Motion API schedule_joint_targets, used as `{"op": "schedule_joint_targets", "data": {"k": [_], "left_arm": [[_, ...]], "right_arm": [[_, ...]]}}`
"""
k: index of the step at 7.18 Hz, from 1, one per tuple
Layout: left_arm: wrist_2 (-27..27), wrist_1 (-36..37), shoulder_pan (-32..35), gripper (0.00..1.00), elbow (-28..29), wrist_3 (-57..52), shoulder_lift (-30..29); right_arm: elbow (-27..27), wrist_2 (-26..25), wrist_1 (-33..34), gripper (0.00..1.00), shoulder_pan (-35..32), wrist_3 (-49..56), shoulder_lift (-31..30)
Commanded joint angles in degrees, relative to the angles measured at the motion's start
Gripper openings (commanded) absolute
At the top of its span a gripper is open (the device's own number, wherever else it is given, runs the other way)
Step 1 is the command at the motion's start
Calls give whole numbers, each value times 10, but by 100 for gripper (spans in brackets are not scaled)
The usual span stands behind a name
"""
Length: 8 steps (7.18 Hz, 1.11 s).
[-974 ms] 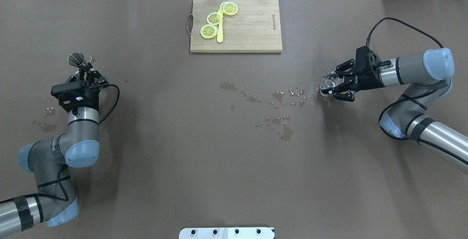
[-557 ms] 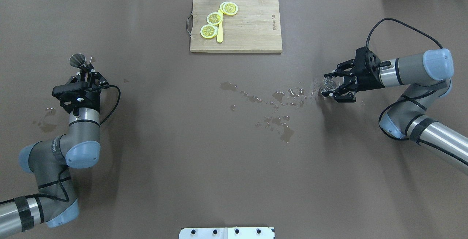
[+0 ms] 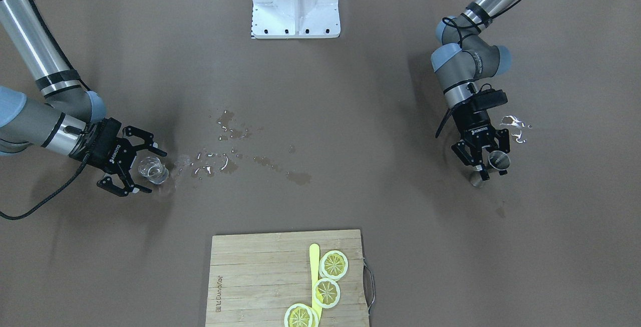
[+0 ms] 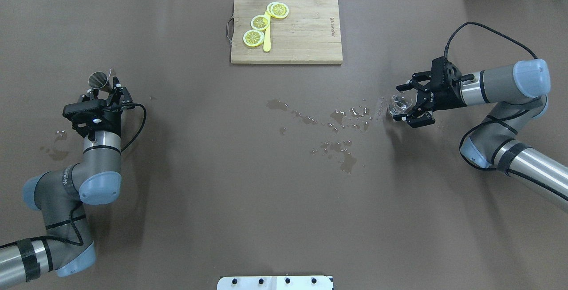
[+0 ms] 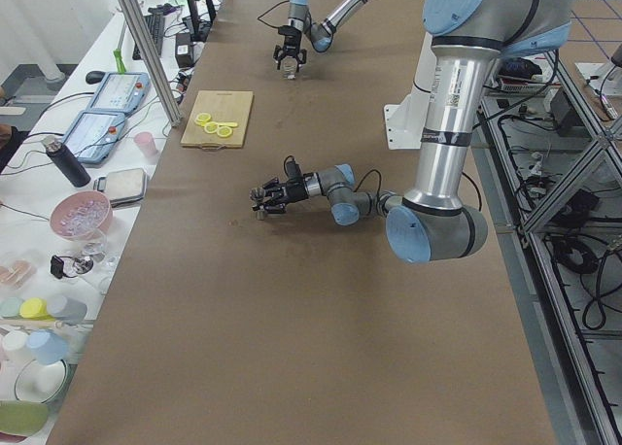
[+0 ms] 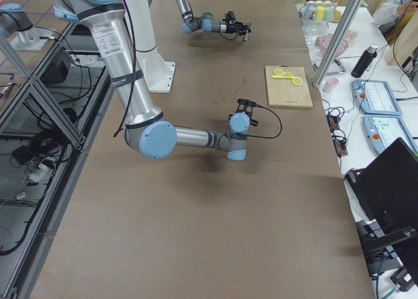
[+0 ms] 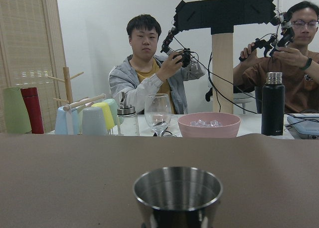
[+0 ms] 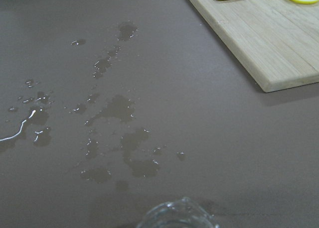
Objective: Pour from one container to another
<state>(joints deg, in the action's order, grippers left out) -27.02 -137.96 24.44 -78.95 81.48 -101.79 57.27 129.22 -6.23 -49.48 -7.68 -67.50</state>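
Note:
A clear glass (image 4: 398,103) stands on the brown table at the right, also visible in the front view (image 3: 151,169) and at the bottom edge of the right wrist view (image 8: 177,215). My right gripper (image 4: 404,105) is open, one finger on each side of the glass and apart from it. At the left, a small steel cup (image 4: 97,79) sits upright in my left gripper (image 4: 105,87), which is opening around it. The cup's open rim (image 7: 177,188) fills the bottom middle of the left wrist view, and it looks empty inside.
Water is spilled in puddles (image 4: 341,121) across the table's middle, left of the glass, with smaller wet spots (image 4: 55,148) near my left arm. A wooden cutting board (image 4: 301,37) with lemon slices (image 4: 259,22) and a yellow knife lies at the far edge.
My right gripper has opened and let go of the glass, which stays on the table. My left gripper has opened slightly around the steel cup.

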Motion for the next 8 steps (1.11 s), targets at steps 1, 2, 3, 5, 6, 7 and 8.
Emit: {"op": "schedule_joint_targets", "data": {"k": [1,2,3,5,6,7,8], "left_arm": [[0,-2,0,99,-3,0,1],[0,-2,0,99,-16,-1,11],[0,-2,-1,99,-41,-3,27],[13,1,-39,99,-126,-5,86],[21,3,-57,99,-161,-6,111],[27,3,-60,99,-180,-6,118],[31,3,-62,99,-216,-9,140]], "right_arm": [[4,1,0,99,0,-1,0],[6,1,0,99,-1,-1,0],[7,1,0,99,-2,-2,0],[14,4,1,99,-10,-5,1],[17,7,1,99,-17,-6,1],[26,9,5,99,-25,-11,0],[29,15,7,99,-28,-16,0]]}}
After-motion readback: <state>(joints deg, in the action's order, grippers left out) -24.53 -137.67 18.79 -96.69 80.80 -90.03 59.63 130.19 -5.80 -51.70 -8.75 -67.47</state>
